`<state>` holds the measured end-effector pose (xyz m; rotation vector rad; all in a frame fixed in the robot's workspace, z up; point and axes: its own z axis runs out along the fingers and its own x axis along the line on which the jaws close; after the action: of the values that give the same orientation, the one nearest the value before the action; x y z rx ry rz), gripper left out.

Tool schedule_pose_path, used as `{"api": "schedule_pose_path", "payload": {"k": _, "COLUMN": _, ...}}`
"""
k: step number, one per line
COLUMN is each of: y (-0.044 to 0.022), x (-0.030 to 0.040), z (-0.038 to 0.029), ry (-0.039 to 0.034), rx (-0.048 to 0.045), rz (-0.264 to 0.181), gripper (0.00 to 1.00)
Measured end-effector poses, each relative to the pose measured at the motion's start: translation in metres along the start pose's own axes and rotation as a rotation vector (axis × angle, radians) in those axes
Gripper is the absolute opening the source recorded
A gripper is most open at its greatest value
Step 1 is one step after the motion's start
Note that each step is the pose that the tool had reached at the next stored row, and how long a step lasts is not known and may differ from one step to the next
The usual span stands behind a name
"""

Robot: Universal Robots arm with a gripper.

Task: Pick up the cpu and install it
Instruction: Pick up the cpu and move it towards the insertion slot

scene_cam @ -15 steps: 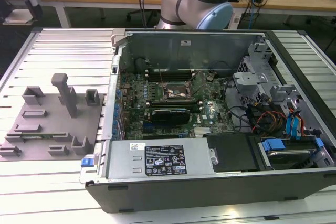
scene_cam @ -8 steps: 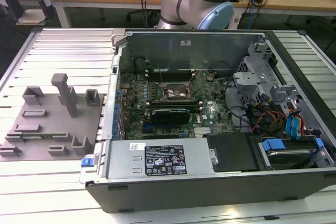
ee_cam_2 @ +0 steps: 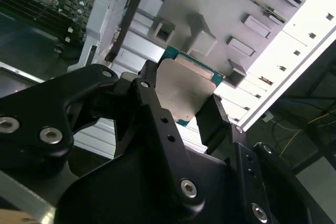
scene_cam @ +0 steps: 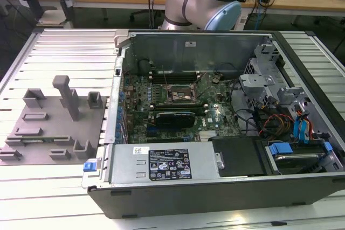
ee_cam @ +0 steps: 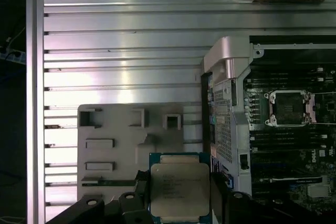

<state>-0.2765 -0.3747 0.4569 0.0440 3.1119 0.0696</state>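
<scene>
Slatted aluminium table [scene_cam: 70,41], bearing grey plastic tray [scene_cam: 59,127] and open computer case [scene_cam: 215,197]. Gripper [ee_cam_2: 184,98]: clamped on cpu [ee_cam: 180,188] by opposite edges, aloft over tray, well apart from motherboard socket [ee_cam: 287,107]. Risk, judged: edge-only hold may let chip tilt or slip; skewed seating could bend socket pins.

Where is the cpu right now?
In both wrist views the cpu is clamped in the gripper, held clear of the grey tray just behind it and apart from the socket frame inside the computer case.
</scene>
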Motion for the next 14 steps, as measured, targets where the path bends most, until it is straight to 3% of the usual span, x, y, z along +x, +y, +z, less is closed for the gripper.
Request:
{"api": "schedule_pose_path", "payload": {"k": 7, "y": 0.001, "x": -0.0354, "z": 0.0021, "ry": 0.0005, "rx": 0.0001, "rz": 0.0, "gripper": 0.55}}
{"api": "schedule_pose_path", "payload": {"k": 8, "y": 0.0011, "x": -0.0435, "z": 0.0032, "ry": 0.0003, "rx": -0.0001, "rz": 0.0, "gripper": 0.55}}
{"api": "schedule_pose_path", "payload": {"k": 10, "y": 0.0014, "x": -0.0588, "z": 0.0083, "ry": 0.0005, "rx": 0.0, "rz": 0.0, "gripper": 0.55}}
{"api": "schedule_pose_path", "payload": {"k": 12, "y": 0.0014, "x": -0.0655, "z": 0.0119, "ry": 0.0009, "rx": 0.0001, "rz": 0.0, "gripper": 0.55}}
{"api": "schedule_pose_path", "payload": {"k": 14, "y": 0.0014, "x": -0.0817, "z": 0.021, "ry": 0.0011, "rx": 0.0001, "rz": 0.0, "gripper": 0.55}}
